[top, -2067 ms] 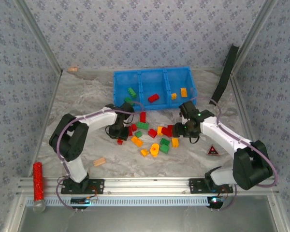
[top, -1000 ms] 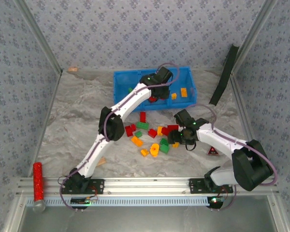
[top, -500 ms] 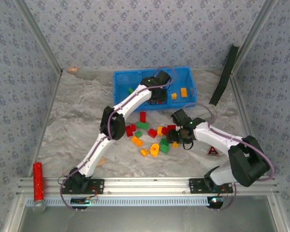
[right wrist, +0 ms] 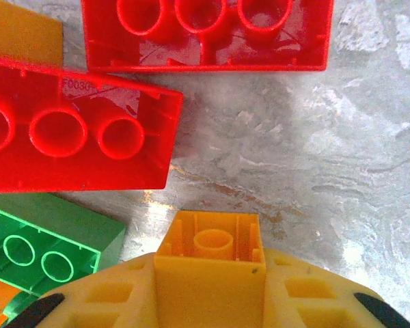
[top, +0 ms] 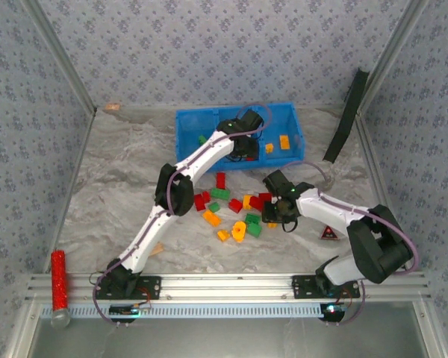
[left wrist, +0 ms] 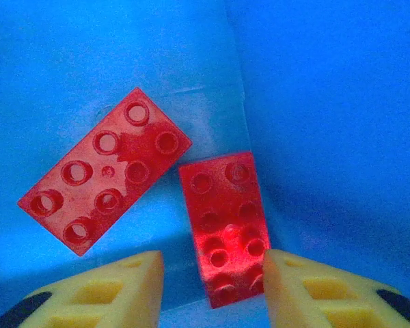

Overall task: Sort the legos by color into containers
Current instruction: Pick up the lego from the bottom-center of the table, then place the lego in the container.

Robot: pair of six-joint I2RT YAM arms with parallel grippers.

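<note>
**Brick sorting: state of both grippers**

Left gripper [left wrist: 210,268]: released, jaws parted. Red brick [left wrist: 225,225] lying studs-up between them on the floor of the blue tray [left wrist: 342,102]. Clear gap to the left pad [left wrist: 116,290]; touching or all but touching the right pad, cannot tell which. Second red brick [left wrist: 106,178] at upper left of frame, studs-up, one corner just beside the first.

Right gripper [right wrist: 208,272]: closing on an orange brick [right wrist: 208,260], hollow side towards the camera, low over the marbled table [right wrist: 342,171]. Two more red bricks, hollow side up, at top [right wrist: 205,34] and left [right wrist: 75,130] of frame. Green brick [right wrist: 48,239] at lower left, near the orange piece.

Top view, added detail:
- Left gripper [top: 243,145] over the tray's middle compartment, upper centre of frame.
- Green piece [top: 203,139] in the left compartment, orange pieces [top: 284,142] in the right.
- Loose bricks [top: 228,209] scattered at frame centre, below the tray.
- Right gripper [top: 272,214] at the right edge of that scatter.
- Red cylinder [top: 57,280] at lower left, well apart from the bricks.
- Wooden block [top: 155,250] beside the left arm.
</note>
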